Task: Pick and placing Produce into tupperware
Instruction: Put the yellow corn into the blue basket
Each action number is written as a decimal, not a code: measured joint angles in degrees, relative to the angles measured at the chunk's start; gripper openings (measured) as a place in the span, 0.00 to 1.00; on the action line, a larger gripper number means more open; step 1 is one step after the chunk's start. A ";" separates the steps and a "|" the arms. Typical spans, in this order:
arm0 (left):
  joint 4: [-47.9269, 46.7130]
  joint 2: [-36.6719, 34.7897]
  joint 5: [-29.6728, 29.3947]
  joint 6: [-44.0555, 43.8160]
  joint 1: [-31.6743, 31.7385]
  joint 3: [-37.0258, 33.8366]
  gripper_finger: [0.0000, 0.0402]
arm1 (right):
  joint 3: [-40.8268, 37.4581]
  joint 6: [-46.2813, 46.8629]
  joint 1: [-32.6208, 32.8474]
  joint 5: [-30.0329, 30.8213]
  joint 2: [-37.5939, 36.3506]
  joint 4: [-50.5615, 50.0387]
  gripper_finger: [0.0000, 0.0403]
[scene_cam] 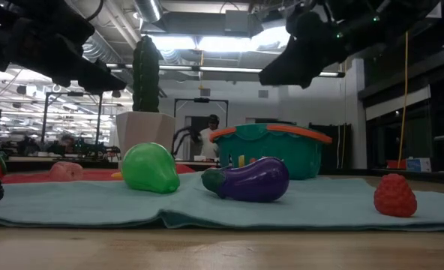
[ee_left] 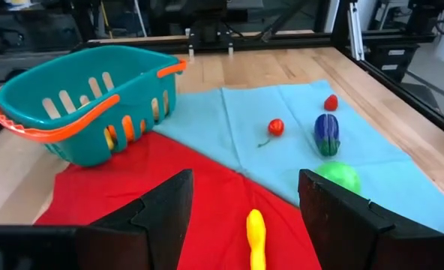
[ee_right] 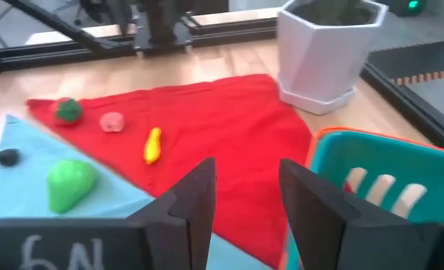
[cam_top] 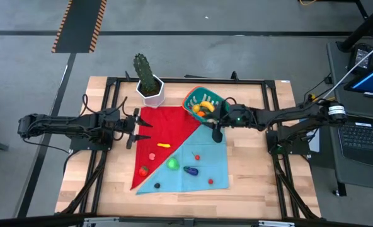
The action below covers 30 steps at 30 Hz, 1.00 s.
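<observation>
1. the tub [cam_top: 202, 101] is teal with an orange rim. it sits on the worktop [cam_top: 249, 189] at the top corner of the cloths, next to the white pot [cam_top: 152, 93] with the cactus [cam_top: 143, 70].
2. some yellow and orange toys [cam_top: 204, 108] already lie inside the tub.
3. the right claw [cam_top: 217, 133] hangs just beside the tub, over the edge of the blue cloth [cam_top: 199, 180]. its two fingers [ee_right: 184, 206] stand a small way apart and hold nothing.
4. the left claw [cam_top: 135, 129] waits over the left edge of the red cloth [cam_top: 164, 126]. its fingers [ee_left: 162, 214] are wide apart and empty.
5. a yellow toy [cam_top: 164, 145] lies on the red cloth, near the middle.
6. a pink toy [cam_top: 152, 155] and a red toy with a green top [cam_top: 143, 169] lie lower down on the red cloth.
7. a green pear [cam_top: 172, 164] sits on the blue cloth, right by the line where the two cloths meet.
8. a purple eggplant [cam_top: 191, 170] lies near the pear.
9. a small red toy [cam_top: 197, 157] lies above the eggplant, and a red berry [cam_top: 210, 181] lies near the blue cloth's bottom edge.
10. a small dark toy [cam_top: 157, 186] lies near the bottom left corner of the blue cloth.
11. in the low view, a person [scene_cam: 207, 139] shows far off in the room behind the tub.
</observation>
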 joint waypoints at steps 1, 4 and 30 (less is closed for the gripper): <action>0.01 0.00 0.00 0.00 0.02 0.00 0.57 | 0.00 0.00 0.62 -0.02 0.00 0.00 0.37; 0.02 0.00 0.00 -1.32 0.02 0.00 0.57 | 0.00 0.30 2.54 0.01 0.40 0.31 0.37; 0.48 0.00 -0.02 -2.69 0.02 0.00 0.57 | 0.00 1.59 8.03 0.20 6.84 5.38 0.37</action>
